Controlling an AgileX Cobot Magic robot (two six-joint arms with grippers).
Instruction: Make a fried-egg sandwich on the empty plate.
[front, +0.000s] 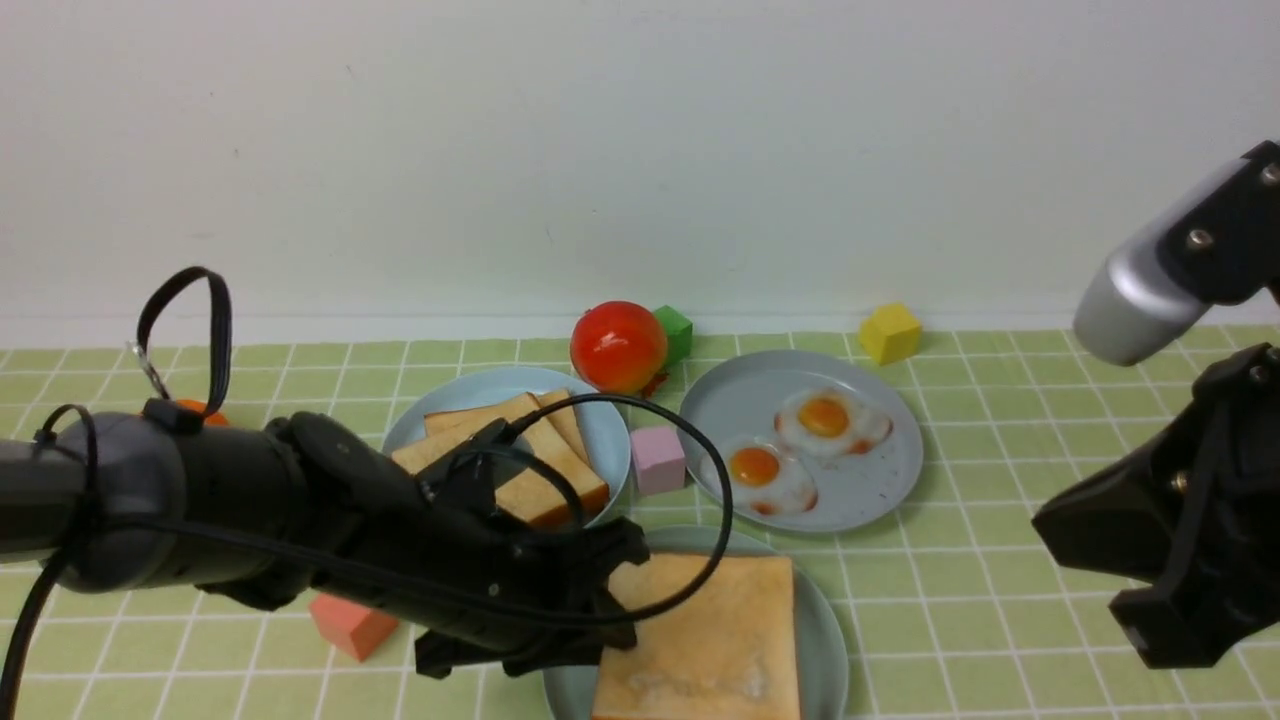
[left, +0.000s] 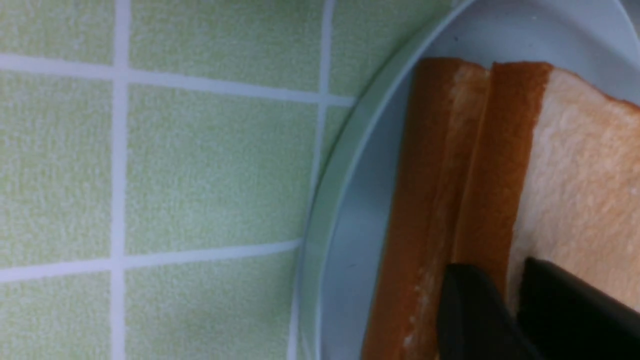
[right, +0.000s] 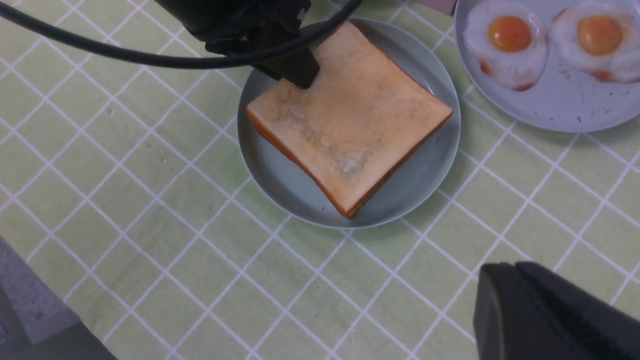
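The empty plate (front: 826, 620), pale mint-green, sits at the table's front centre. Two toast slices (front: 715, 640) lie stacked on it, with no egg between them. In the left wrist view both crusts show, the lower slice (left: 425, 200) and the upper slice (left: 575, 175), over the plate rim (left: 345, 200). My left gripper (left: 510, 300) is opening at the upper slice's edge; it also shows in the front view (front: 615, 585). Two fried eggs (front: 825, 415) (front: 760, 470) lie on the grey speckled plate (front: 880, 490). My right gripper (right: 505, 285) is shut and empty, off to the right of the plates.
A light-blue plate (front: 605, 425) behind holds more toast slices (front: 530, 460). A tomato (front: 618, 345), a green cube (front: 676, 330) and a yellow cube (front: 888, 332) stand at the back. A pink cube (front: 657, 458) sits between the plates. A salmon block (front: 350, 625) lies under my left arm.
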